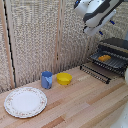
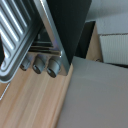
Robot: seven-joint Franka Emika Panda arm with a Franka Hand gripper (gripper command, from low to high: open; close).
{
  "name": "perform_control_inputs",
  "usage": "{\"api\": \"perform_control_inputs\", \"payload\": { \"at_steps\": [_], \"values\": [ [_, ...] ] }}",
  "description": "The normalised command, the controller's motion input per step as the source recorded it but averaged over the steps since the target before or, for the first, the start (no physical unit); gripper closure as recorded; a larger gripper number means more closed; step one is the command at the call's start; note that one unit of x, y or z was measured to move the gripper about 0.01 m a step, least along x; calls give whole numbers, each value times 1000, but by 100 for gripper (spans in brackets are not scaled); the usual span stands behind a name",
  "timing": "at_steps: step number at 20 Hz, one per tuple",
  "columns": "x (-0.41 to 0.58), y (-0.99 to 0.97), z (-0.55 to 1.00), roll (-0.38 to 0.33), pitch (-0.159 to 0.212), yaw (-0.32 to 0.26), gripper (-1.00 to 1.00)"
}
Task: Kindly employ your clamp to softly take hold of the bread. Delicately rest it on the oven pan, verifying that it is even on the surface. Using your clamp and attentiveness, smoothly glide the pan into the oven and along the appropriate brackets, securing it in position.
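White floral plate (image 1: 25,101) lower left, nearest. Bread (image 1: 104,58) on oven pan (image 1: 113,63), right edge. Clamp (image 1: 101,33) directly above, upper right; jaw state unclear.

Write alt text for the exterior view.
A toaster oven stands open on a wooden table, with a piece of bread on its pulled-out rack and a white robot arm above. A blue cup, yellow bowl and floral plate sit nearby.
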Motion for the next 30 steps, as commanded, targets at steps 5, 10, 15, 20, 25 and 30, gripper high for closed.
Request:
{"api": "perform_control_inputs", "payload": {
  "at_steps": [5,10,15,20,25,30],
  "values": [
    [-11,-38,-214,-303,101,232,-100],
    [217,24,-297,-273,50,238,-100],
    [395,266,-529,-209,58,204,-100],
    [309,624,-549,-94,164,128,-100],
    [67,386,-389,-70,239,88,-100],
    [-99,-278,-181,0,179,0,-100]
  ]
}}
